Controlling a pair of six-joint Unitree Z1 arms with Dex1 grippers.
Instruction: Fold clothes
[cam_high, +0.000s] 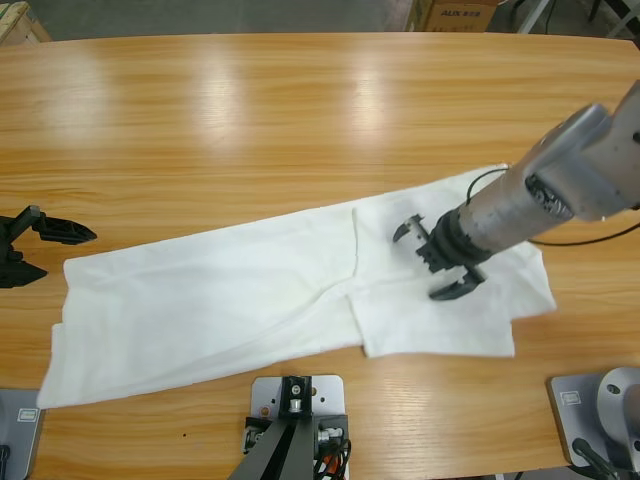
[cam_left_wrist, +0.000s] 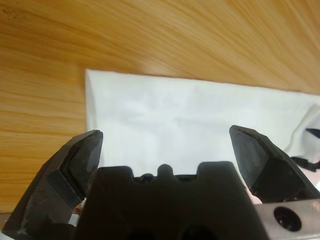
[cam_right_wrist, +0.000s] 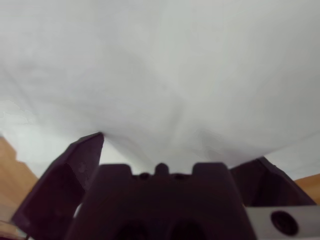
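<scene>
The white T-shirt (cam_high: 220, 290) lies flat as a long band across the wooden table (cam_high: 300, 120), with its right part folded over in a squarer patch. My right gripper (cam_high: 420, 263) is open, hanging just above that right patch. In the right wrist view the cloth (cam_right_wrist: 160, 60) fills the frame ahead of the open right gripper (cam_right_wrist: 177, 150). My left gripper (cam_high: 68, 254) is open at the shirt's left end, just short of the hem. The left wrist view shows the open left gripper (cam_left_wrist: 166, 135) facing the shirt's straight edge (cam_left_wrist: 190, 110).
Bare wood stretches behind the shirt toward the table's far edge. A cardboard box (cam_high: 455, 12) stands beyond the table at the top. A black cable (cam_high: 580, 240) hangs beside the right arm. The right arm's black jaws (cam_left_wrist: 311, 150) show at the left wrist view's right edge.
</scene>
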